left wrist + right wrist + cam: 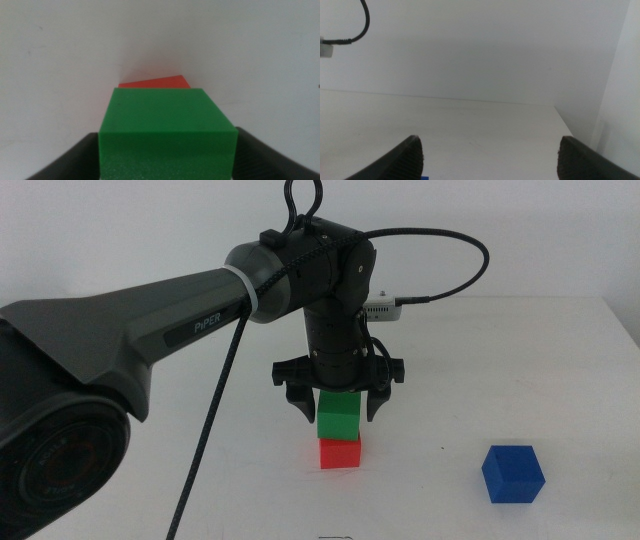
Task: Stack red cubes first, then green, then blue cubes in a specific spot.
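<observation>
The green cube [338,413] rests on the red cube [340,452] near the table's middle. My left gripper [338,418] reaches down from above and straddles the green cube, its jaws open with a small gap on each side. In the left wrist view the green cube [167,127] fills the space between the jaws, and a strip of the red cube [156,82] shows beyond it. The blue cube [512,473] sits alone to the front right. My right gripper [490,140] is open, holds nothing, and is out of the middle view.
A small white connector with a black cable [385,308] is mounted on the left arm near the wrist. The table's far right edge [625,330] meets the wall. Bare white tabletop surrounds the stack.
</observation>
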`<move>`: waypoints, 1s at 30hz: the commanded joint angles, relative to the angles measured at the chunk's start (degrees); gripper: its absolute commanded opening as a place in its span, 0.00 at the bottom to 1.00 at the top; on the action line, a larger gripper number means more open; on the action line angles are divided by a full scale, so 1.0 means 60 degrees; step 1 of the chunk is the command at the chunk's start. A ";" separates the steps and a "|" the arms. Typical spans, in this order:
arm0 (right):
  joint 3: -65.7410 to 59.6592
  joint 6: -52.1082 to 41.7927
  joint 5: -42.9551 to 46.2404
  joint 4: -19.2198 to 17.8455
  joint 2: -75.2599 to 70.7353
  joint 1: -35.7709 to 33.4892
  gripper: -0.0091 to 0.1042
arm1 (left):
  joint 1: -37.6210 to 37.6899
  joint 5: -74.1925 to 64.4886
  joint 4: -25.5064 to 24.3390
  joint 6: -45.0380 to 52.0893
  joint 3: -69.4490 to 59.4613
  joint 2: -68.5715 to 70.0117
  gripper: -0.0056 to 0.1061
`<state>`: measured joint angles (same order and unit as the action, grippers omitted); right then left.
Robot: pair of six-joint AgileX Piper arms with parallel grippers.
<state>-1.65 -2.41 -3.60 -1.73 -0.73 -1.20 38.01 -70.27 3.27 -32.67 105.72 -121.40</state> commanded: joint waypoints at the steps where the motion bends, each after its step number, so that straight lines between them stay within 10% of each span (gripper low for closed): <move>1: 0.0172 -0.0157 0.0702 -0.0046 -0.0188 0.0056 0.91 | 0.0021 -0.0866 0.0059 0.0181 0.0260 0.0590 0.86; 13: 0.0172 -0.0157 0.0702 -0.0046 -0.0188 0.0056 0.91 | -0.0405 -0.0887 -0.0425 0.2708 0.0542 0.2632 0.89; 30: 0.0172 -0.0157 0.0702 -0.0046 -0.0188 0.0056 0.91 | -0.2367 0.3289 0.2087 0.7762 -0.6216 1.1152 0.89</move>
<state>-1.65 -2.41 -3.60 -1.73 -0.73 -1.20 23.87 -57.02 13.38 13.53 70.06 -57.73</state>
